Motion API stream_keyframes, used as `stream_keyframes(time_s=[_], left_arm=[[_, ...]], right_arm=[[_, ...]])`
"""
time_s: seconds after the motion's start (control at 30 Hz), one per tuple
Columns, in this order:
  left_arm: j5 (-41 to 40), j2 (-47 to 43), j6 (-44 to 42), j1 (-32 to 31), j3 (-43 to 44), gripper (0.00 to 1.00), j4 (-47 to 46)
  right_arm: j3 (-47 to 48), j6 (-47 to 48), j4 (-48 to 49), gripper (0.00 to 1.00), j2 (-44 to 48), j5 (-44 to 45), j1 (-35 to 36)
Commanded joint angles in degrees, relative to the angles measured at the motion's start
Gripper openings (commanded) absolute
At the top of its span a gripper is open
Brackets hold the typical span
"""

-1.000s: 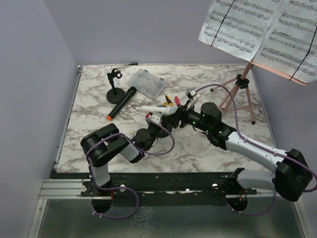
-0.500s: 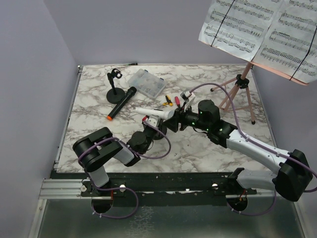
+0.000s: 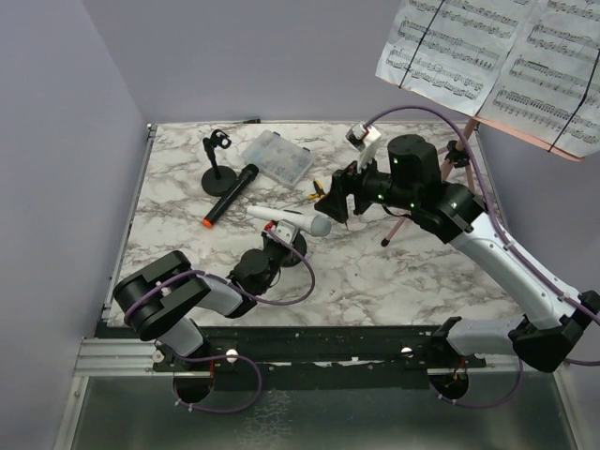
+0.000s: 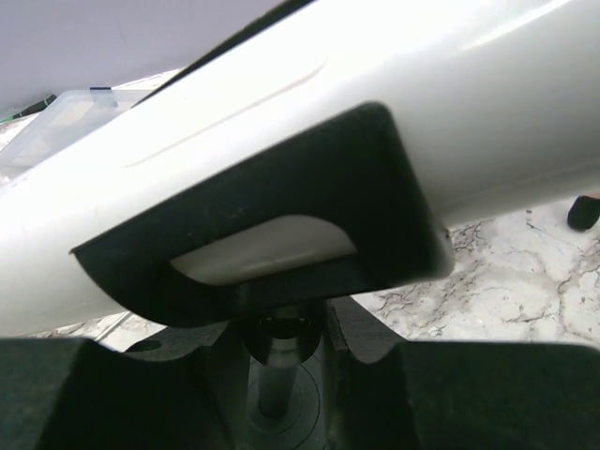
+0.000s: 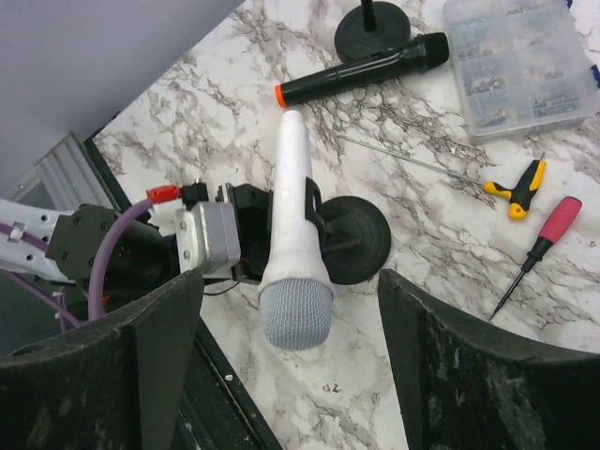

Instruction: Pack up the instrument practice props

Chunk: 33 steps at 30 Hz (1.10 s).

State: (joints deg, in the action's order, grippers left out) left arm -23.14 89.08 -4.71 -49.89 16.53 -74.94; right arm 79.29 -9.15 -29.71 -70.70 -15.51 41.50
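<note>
Grey-headed microphone (image 3: 286, 219) is sitting in the mic holder (image 5: 352, 239) toward the table's (image 3: 450, 281) near edge, unpacked, as the right hand (image 3: 337, 202) is withdrawing spread and the left hand (image 4: 281, 384) is pinching the stem.

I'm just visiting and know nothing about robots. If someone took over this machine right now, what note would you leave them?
Left gripper: closed on the stem of the near holder, just under its clip.
Right gripper: open, empty, hovering above the grey head.
Grey-headed microphone: resting in that holder's clip.
Black microphone: lying flat beside the second holder.
Sheet music: on the pink tripod, which is standing.
Done: nothing visibly packed away.
Left: everything above.
</note>
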Motion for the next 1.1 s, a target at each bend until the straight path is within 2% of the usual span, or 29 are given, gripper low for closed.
stream_keyframes(time_s=[0.0, 0.2, 0.37, 0.67, 1.07], left_arm=[[4.8, -2.0, -3.5, 0.2, -1.2, 0.00, 6.0], [8.7, -3.5, -4.7, 0.1, -1.3, 0.00, 7.7], [9.6, -5.0, -5.7, 0.1, -1.4, 0.00, 8.2], [9.8, -7.0, -5.2, 0.1, -0.9, 0.00, 10.3], [9.5, -8.5, -3.3, 0.1, 0.7, 0.00, 14.1]], right_arm=[[8.6, 1.9, -14.2, 0.79, -7.6, -2.1, -0.2], [16.8, 1.2, -19.5, 0.79, -16.1, -7.4, -0.2], [20.7, 2.7, -24.9, 0.72, -21.8, -10.5, -0.2], [15.8, 4.4, -26.1, 0.57, -23.6, -12.2, -0.2], [14.0, 8.3, -28.0, 0.50, -27.2, -17.3, -0.2]])
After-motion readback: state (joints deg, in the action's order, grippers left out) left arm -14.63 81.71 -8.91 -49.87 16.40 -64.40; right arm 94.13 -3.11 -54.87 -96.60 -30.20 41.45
